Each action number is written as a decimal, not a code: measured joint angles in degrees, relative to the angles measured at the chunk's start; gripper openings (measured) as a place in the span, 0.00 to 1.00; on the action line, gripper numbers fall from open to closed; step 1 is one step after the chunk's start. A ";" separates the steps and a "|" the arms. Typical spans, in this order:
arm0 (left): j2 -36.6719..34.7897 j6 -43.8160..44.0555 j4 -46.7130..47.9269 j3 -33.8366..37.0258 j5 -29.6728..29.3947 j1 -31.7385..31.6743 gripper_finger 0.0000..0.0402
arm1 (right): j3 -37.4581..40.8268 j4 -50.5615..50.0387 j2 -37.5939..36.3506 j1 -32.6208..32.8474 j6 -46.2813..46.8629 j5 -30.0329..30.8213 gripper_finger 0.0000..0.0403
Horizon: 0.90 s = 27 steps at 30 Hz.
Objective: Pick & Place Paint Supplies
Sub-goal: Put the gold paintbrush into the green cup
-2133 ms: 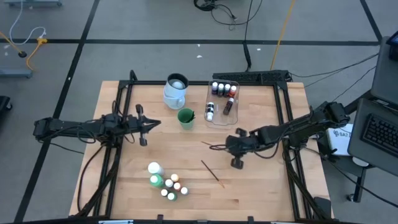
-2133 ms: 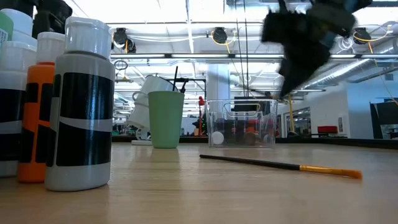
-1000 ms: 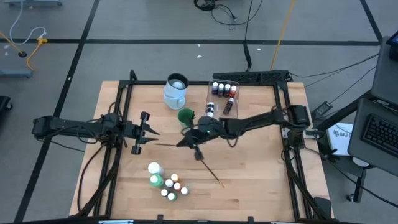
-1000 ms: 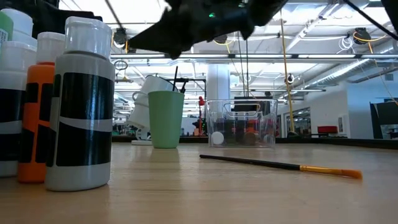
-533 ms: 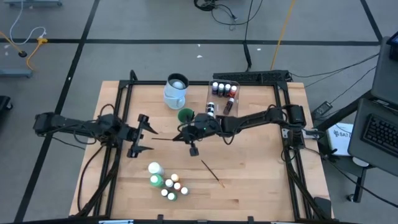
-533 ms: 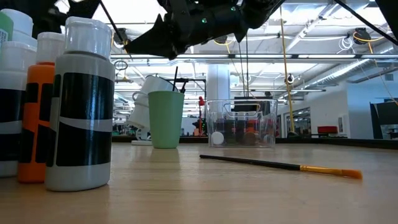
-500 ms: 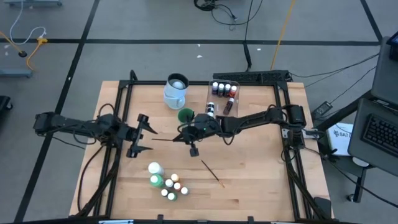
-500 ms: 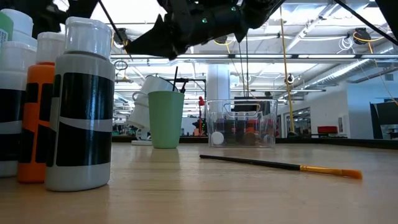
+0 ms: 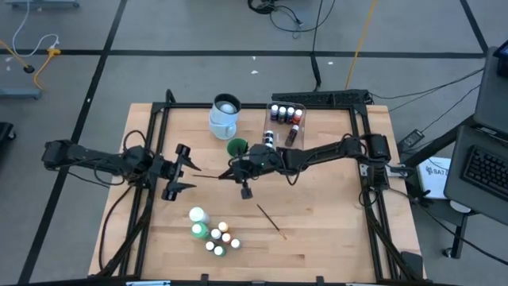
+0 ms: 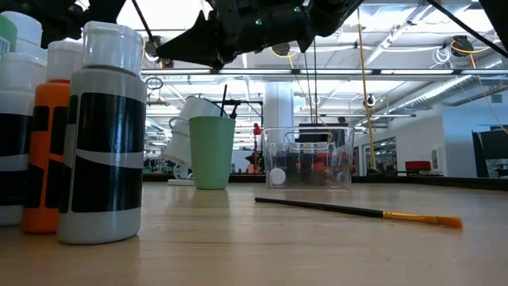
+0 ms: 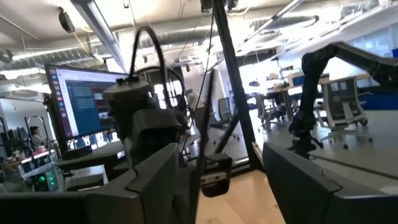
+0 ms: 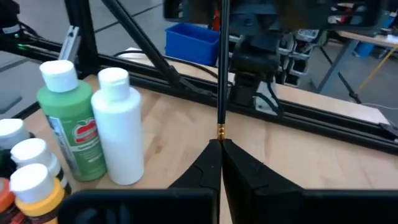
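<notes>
The right gripper [image 9: 236, 169] reaches out over the middle of the table [image 9: 333, 222], just on the near side of the green cup [image 9: 236, 148], and its fingers are pinched shut on the end of a thin dark brush [image 9: 210, 173]. In the right wrist view the brush [image 12: 221, 74] runs straight out from the closed fingertips [image 12: 219, 155], gold ferrule just beyond them, handle pointing away toward the other arm.

The relation that matters is the brush's long axis: seen from above it lies almost level, running left from the right gripper toward the left gripper [image 9: 176, 170], its free end close to that gripper's fingers. The left gripper stands spread wide, one finger [image 9: 182, 151] on the far side and the other on the near side of the brush's line; its wrist view shows the handle [image 11: 219, 93] crossing the gap between the two dark fingers. So the left arm is well placed to take the handle, if a hand-over is what is meant; the cup is nearer the right arm.

A second brush [image 9: 270, 218] lies on the wood to the near right, and the bottles [image 9: 213, 234] cluster near the front edge; more sit in the clear tub [image 9: 284, 127] at the far side, beside the pale jug [image 9: 225, 115]
</notes>
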State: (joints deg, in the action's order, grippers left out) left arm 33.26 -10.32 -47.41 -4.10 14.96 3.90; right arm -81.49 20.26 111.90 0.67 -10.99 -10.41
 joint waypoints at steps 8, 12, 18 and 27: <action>5.38 -0.03 -6.90 0.00 -0.02 -0.02 0.61 | 0.01 -0.19 0.77 -1.57 2.21 -0.24 0.00; 7.95 -0.04 -10.31 0.00 -0.14 0.00 0.61 | 0.07 -0.65 0.96 -1.47 2.37 -0.26 0.00; 10.55 0.03 -13.46 0.00 -0.48 0.00 0.55 | 0.07 -1.57 0.90 -1.44 2.81 -0.11 0.00; 10.77 0.36 -14.15 0.00 -2.93 0.00 0.29 | 0.07 -2.02 0.87 -1.36 2.83 0.09 0.00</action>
State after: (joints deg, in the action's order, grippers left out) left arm 44.03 -9.96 -61.56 -4.10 12.04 3.90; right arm -81.43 18.24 112.77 -0.69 -8.16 -10.33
